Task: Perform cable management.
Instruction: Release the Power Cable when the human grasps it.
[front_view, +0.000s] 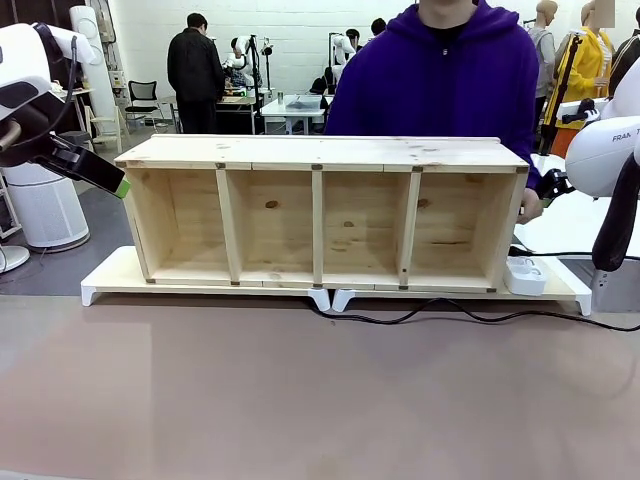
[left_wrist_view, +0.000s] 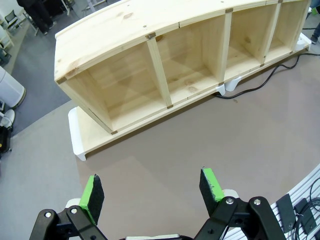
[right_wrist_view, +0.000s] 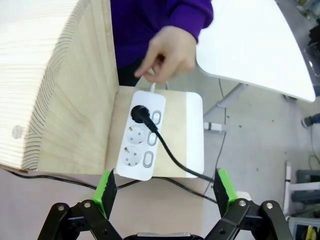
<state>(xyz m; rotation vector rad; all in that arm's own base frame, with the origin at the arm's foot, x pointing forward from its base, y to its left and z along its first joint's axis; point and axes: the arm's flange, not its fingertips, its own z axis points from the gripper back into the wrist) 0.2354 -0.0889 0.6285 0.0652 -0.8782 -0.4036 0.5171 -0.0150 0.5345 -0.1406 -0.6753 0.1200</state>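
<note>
The cable (front_view: 440, 312) is a thin black cord lying on the brown table along the front of the wooden shelf (front_view: 320, 215). Its plug (right_wrist_view: 140, 114) sits in the top socket of the white power strip (right_wrist_view: 142, 150) on the shelf's base board, and the cable (right_wrist_view: 175, 157) runs off the board's front edge. My right gripper (right_wrist_view: 165, 192) hovers open high above and in front of the strip. My left gripper (left_wrist_view: 151, 189) is open over bare table, well short of the shelf (left_wrist_view: 175, 65); the left gripper (front_view: 118, 185) is beside the shelf's left end.
A person in a purple hoodie stands behind the shelf, one hand (right_wrist_view: 167, 52) at the strip's far end. The power strip (front_view: 525, 275) lies at the base's right end. A white table (right_wrist_view: 250, 45) stands to one side. The brown table (front_view: 300, 400) stretches in front.
</note>
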